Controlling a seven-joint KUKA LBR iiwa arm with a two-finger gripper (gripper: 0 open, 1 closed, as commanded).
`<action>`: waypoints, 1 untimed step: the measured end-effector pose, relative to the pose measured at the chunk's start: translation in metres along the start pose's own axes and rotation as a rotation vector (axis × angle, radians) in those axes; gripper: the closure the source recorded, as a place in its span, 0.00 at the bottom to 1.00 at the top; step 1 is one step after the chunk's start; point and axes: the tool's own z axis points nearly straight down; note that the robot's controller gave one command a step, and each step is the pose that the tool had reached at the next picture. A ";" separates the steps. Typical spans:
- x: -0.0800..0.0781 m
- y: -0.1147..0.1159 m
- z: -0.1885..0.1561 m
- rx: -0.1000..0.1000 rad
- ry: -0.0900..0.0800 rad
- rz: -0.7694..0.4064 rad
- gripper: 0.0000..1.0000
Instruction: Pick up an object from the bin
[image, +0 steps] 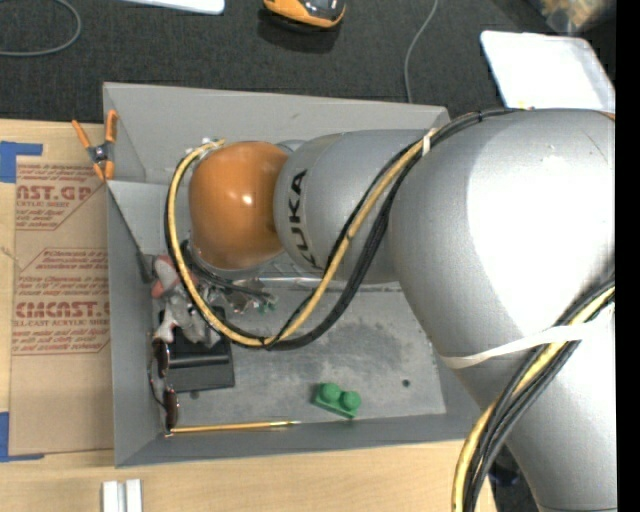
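Observation:
My gripper (228, 296) hangs low over the left part of the bin, mostly hidden under the arm's wrist. Just below and left of it lies a black box-shaped thing (200, 366) near the left wall. A small heap of red and white bits (166, 288) sits against the left wall beside the gripper. A green two-knob block (336, 400) lies apart on the bin floor, toward the front and right of the gripper.
A thin yellow stick (232, 427) lies along the bin's front wall. The arm, with its orange cover and looping cables, spans the back and right of the bin. Bare grey floor shows between the black box and the green block.

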 end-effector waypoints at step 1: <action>0.000 0.000 0.000 0.000 0.000 0.000 1.00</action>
